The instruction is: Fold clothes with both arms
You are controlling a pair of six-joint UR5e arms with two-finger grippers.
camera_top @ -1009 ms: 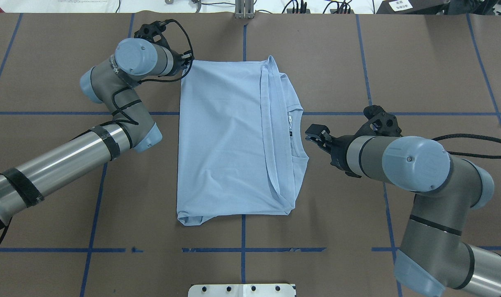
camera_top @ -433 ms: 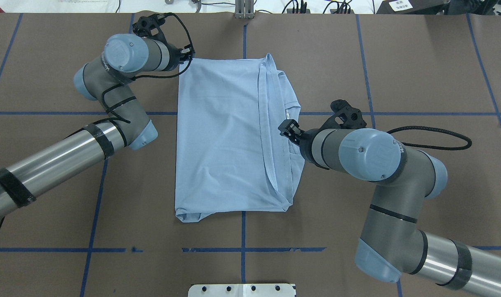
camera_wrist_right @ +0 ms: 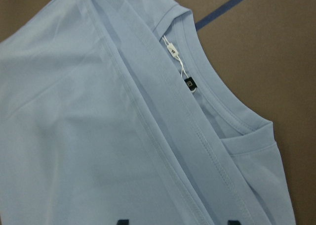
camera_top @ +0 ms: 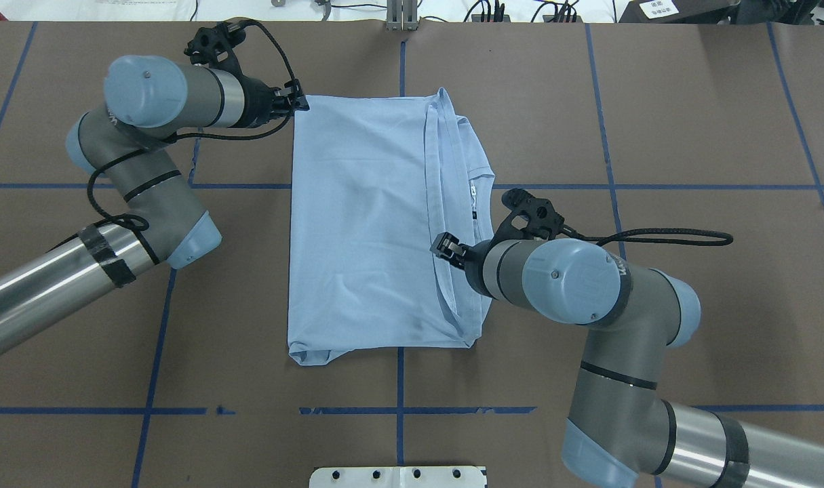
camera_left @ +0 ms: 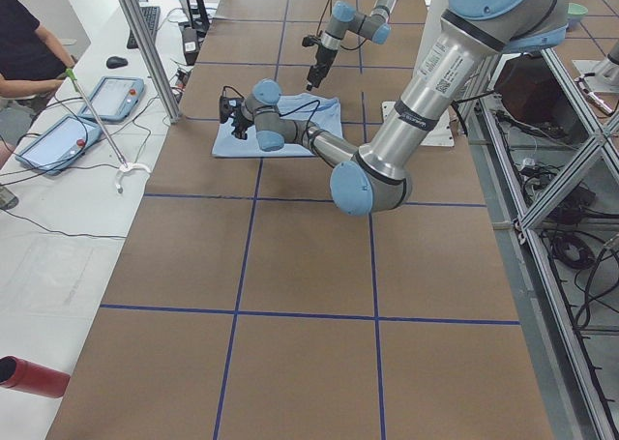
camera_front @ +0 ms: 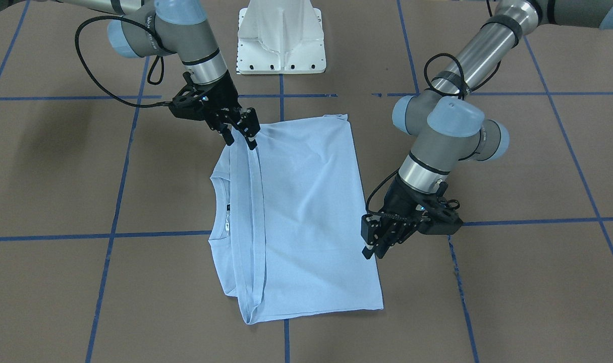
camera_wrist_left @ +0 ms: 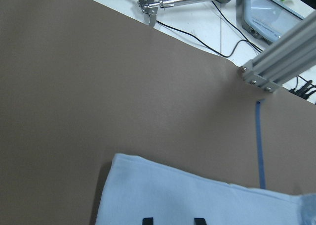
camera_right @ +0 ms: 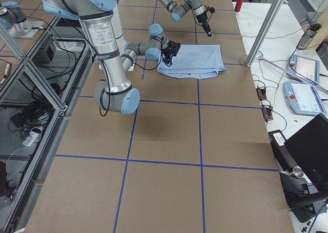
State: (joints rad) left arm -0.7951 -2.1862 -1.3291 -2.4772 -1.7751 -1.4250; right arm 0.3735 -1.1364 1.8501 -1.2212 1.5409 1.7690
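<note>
I can read almost nothing from here. Inside the collar point(camera_wrist_right: 217, 99) of the T-shirt point(camera_wrist_right: 89, 136), a small white tag point(camera_wrist_right: 173, 49) carries a dark mark. A black tag point(camera_wrist_right: 190, 83) just beside it carries a pale one. Both marks are too small to make out. Pale lettering point(camera_top: 619, 269) runs along a grey joint of the right arm point(camera_top: 561, 278), and the left arm point(camera_top: 161, 95) has similar lettering, all illegible. A white card point(camera_top: 658, 8) beyond the worktop point(camera_top: 710, 122), well apart from the collar, bears dark characters I cannot decipher.
</note>
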